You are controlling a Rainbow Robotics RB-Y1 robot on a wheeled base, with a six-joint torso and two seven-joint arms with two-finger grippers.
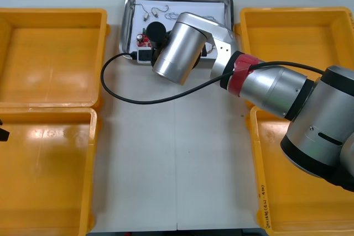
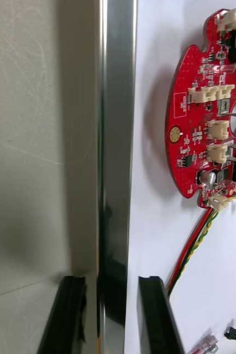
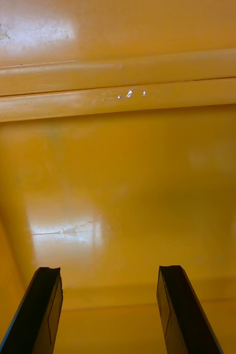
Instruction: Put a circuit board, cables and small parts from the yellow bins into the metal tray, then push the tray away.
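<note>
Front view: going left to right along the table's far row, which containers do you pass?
Far-left yellow bin → metal tray, with the right gripper at its rim → far-right yellow bin. Left gripper hangs over the near-left yellow bin.

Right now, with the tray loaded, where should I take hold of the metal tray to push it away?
Grip the metal tray by its raised rim beside the circuit board, coming from above. The rim is a thin upright lip, and the right end effector straddles it: one finger outside, one inside.
</note>
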